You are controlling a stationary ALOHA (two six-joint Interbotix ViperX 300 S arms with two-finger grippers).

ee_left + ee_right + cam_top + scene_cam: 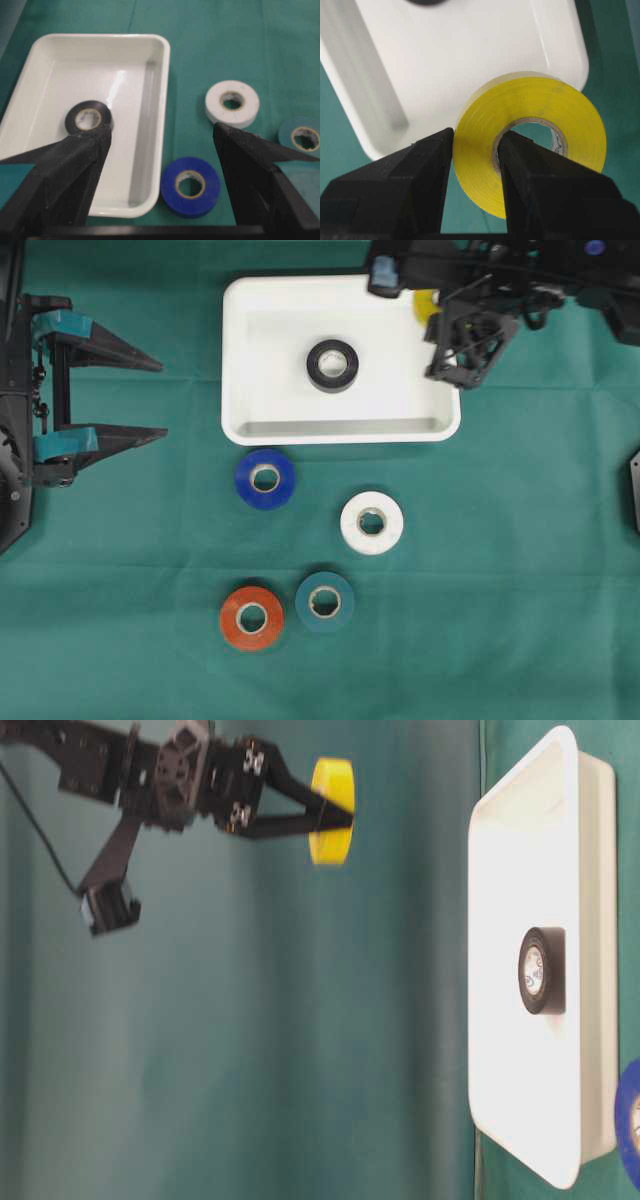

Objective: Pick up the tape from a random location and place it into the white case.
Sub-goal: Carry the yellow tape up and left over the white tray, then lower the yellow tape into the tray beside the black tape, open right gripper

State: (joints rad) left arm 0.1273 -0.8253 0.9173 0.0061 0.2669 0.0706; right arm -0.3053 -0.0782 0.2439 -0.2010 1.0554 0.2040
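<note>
Status: placement under way, not complete. The right gripper (475,150) is clamped on the yellow tape (530,140), one finger outside the roll and one through its core, so the roll hangs between the closed fingers. In the right wrist view the roll sits over the corner of the white case (445,60), partly above the case floor and partly beyond the rim. The table-level view shows it held well above the bench (520,570), clear of the case and touching nothing. Judged from this, the pick-up is done; carrying the roll further inward, lowering it and letting go are outstanding.

Near side of the bench: a red tape (252,618) and a teal tape (325,602) lie just beside each other. Beyond them lie a white tape (371,523) and a blue tape (265,480), the blue one just short of the case's near rim. All four rest flat on the green cover, outside the case.

Inside the case a black tape (333,366) lies flat near the middle of the floor, so one roll is already placed.

Far right corner of the case: in the overhead view the yellow roll is mostly hidden under the right arm; it appears to lie at or just past the rim there.

The left gripper (150,400) stands wide and empty at the left edge, well apart from every roll.
</note>
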